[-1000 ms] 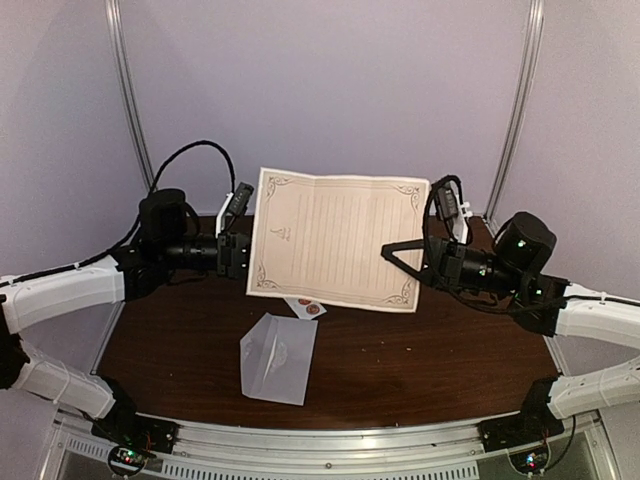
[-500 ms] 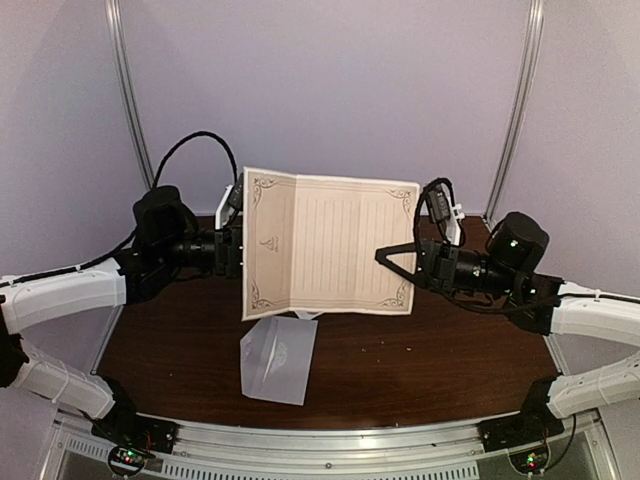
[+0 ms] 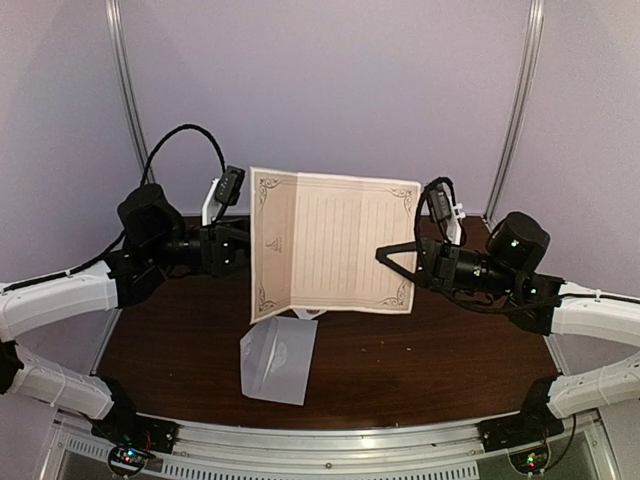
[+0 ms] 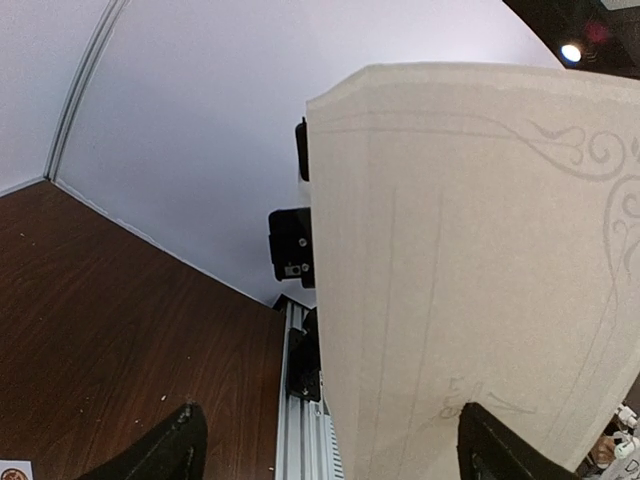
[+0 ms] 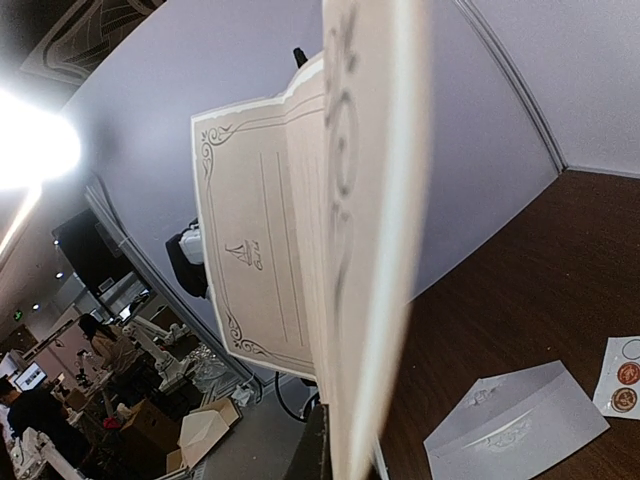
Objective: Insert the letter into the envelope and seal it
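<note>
Cream paper, the letter [image 3: 335, 240] stands upright above the dark wooden table [image 3: 450, 350], its right edge pinched in the closed right gripper [image 3: 400, 262]. Just beside its left edge the left gripper [image 3: 240, 250] gapes wide, holding nothing. Below it the envelope [image 3: 278, 358] lies flat on the table.

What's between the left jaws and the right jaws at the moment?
Only the letter, upright and creased, clearest in the top view. The right gripper pinches its right edge; the left gripper stands with jaws open beside its left edge.
</note>
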`<state>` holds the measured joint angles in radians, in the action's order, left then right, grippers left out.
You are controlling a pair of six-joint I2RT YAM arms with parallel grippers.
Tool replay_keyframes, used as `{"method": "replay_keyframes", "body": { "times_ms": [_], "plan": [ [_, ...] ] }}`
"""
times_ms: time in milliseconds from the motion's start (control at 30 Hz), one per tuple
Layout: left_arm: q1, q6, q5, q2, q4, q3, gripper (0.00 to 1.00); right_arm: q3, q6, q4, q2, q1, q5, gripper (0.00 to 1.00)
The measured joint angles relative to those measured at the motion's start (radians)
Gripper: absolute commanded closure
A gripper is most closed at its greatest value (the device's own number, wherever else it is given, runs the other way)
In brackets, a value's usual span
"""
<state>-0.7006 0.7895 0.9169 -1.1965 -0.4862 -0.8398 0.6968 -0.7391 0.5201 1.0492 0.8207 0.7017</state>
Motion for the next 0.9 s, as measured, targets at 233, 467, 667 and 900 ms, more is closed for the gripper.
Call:
{"method": "replay_keyframes", "body": {
  "times_ms": [233, 467, 667, 900],
  "plan": [
    [-0.011, 0.031, 0.018, -0.010, -0.046, 0.000, 0.12, 0.000, 0.000, 0.000, 0.006, 0.004, 0.001, 1.00],
    [-0.033, 0.040, 0.022, -0.055, -0.077, 0.000, 0.12, 0.006, 0.000, 0.000, 0.025, 0.014, 0.009, 1.00],
    [-0.046, 0.043, 0.022, -0.086, -0.090, -0.002, 0.24, 0.017, 0.003, -0.001, 0.030, 0.021, 0.016, 1.00],
    [-0.048, 0.051, 0.023, -0.090, -0.108, -0.003, 0.49, 0.018, 0.004, -0.002, 0.030, 0.021, 0.016, 1.00]
  ]
}}
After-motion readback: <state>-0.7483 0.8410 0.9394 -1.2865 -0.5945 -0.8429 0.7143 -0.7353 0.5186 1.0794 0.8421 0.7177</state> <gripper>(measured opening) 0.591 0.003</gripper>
